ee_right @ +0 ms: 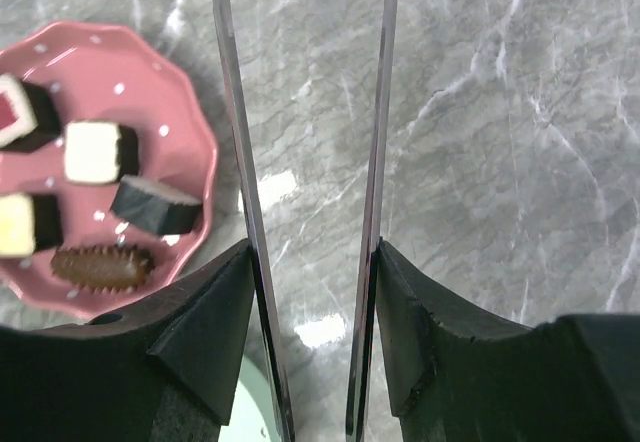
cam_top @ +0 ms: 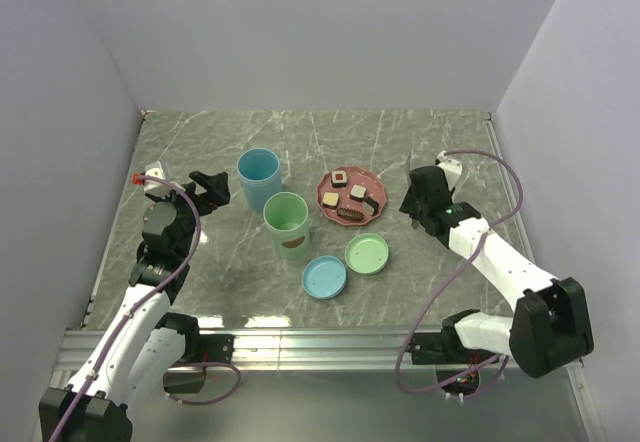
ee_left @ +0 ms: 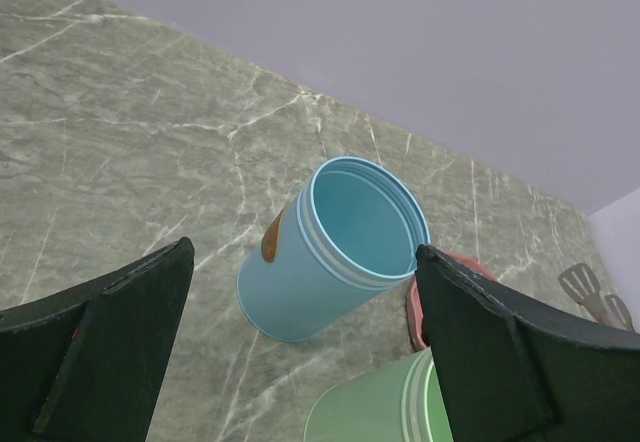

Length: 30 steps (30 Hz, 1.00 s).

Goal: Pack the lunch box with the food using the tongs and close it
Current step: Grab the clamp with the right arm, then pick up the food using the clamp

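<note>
One round pink dotted plate [ee_right: 150, 102] rests on the grey marble table [cam_top: 450, 137].

On the plate lie five pieces of bite-sized food: four square cream-and-dark-brown blocks [ee_right: 95, 152] and one brown elongated piece [ee_right: 100, 267].

Left of the plate stand two tall round plastic cups, one blue [cam_top: 259, 177] and one green [cam_top: 286, 224]. On the near side of the plate lie two flat round lids, one blue [cam_top: 325, 277] and one green [cam_top: 366, 254].

Right of the plate is one pair of long thin grey metal tongs [ee_right: 233, 102], with two slim arms.

Two white-and-black robot arms flank the plate, one on the left [cam_top: 150, 302] and one on the right [cam_top: 500, 262]. Each carries one black two-finger pincer: the left pincer [ee_left: 305, 252] and the right pincer [ee_right: 312, 252].
</note>
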Each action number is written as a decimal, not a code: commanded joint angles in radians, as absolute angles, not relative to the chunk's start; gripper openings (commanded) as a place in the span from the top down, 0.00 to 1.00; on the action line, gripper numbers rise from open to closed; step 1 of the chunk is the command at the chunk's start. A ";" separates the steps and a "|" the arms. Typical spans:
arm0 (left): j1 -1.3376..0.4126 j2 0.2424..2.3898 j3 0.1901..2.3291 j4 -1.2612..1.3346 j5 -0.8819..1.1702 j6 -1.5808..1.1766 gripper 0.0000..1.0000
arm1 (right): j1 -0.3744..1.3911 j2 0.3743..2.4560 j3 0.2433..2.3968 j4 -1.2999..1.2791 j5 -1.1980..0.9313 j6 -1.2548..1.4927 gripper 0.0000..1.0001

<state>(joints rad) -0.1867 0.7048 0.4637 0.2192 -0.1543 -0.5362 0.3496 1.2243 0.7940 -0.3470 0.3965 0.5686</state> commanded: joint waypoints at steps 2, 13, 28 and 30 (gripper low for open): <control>-0.187 0.704 0.463 0.247 -0.150 -0.535 0.01 | 0.388 1.143 0.795 -0.338 0.396 0.532 0.43; -0.187 0.727 0.468 0.252 -0.153 -0.537 0.00 | 0.557 1.080 0.819 -0.287 0.304 0.462 0.46; -0.187 0.741 0.474 0.253 -0.130 -0.541 0.01 | 0.741 0.832 0.680 -0.422 0.299 0.554 0.47; -0.187 0.742 0.472 0.258 -0.123 -0.541 0.01 | 0.758 0.824 0.664 -0.434 0.307 0.571 0.47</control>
